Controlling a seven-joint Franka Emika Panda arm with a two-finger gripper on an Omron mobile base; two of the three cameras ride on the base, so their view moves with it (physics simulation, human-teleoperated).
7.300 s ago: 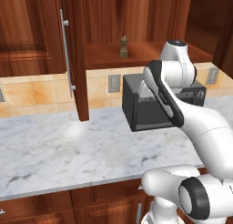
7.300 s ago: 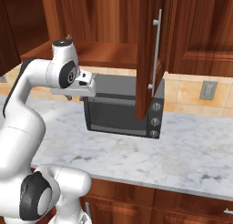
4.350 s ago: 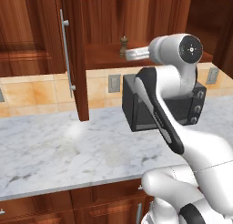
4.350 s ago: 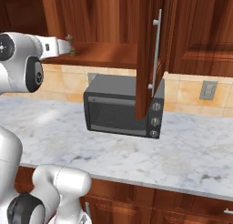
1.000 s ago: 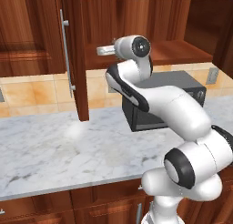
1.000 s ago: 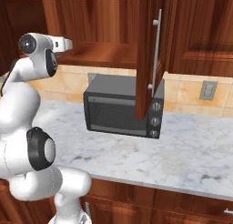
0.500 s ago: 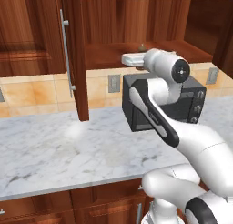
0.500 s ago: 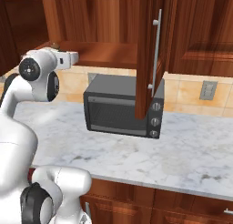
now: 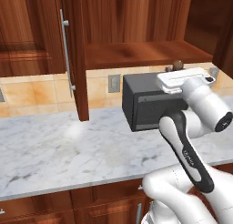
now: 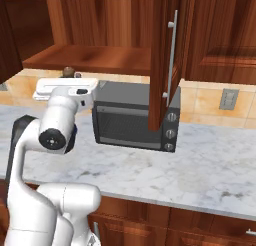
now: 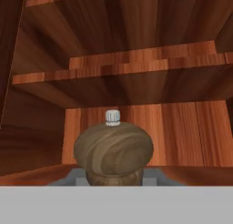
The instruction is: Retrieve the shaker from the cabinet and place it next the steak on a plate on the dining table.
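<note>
The shaker (image 9: 177, 64) has left the cabinet (image 9: 136, 54) shelf, carried lower by the arm.

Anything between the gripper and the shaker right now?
No. In the hand view the shaker sits directly at the gripper, its round knob top rising just above the bottom edge, with the cabinet interior behind it. The fingers have closed on it.

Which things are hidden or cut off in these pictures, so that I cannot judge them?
- Shaker: hand view shows only its knob; the bottom band cuts off the body. In the left base view the white hand covers all but the top.
- Gripper: fingertips only partly visible, in the hand view, but closed on the shaker, which has left the shelf with the arm.
- Cabinet: top cut off.
</note>
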